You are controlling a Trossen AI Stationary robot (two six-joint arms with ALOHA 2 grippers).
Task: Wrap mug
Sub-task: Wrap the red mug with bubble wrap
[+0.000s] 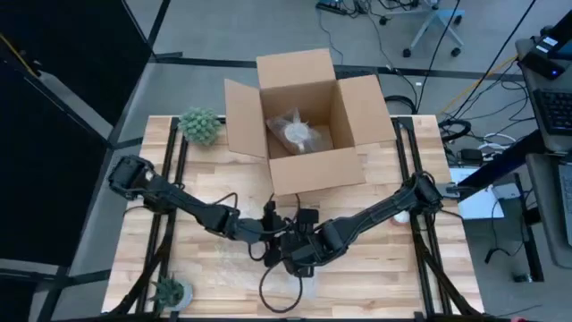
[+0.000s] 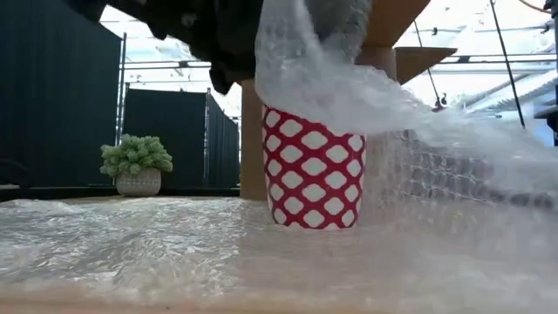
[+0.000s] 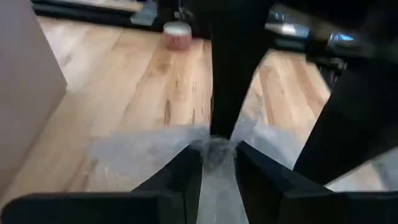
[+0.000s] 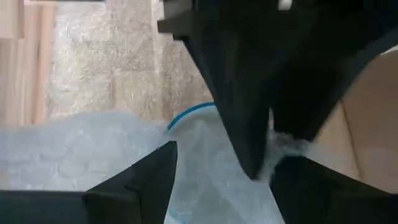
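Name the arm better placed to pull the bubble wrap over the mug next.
Left, probably. The left gripper is pinched on a gathered fold of bubble wrap draped over the red-and-white mug. The right gripper looks open above the mug's rim, holding nothing visible.

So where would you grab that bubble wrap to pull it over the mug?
Probably by its loose raised edge, from above. The bubble wrap already drapes over the red and white mug, standing upright, and the left gripper pinches a gathered bit there.
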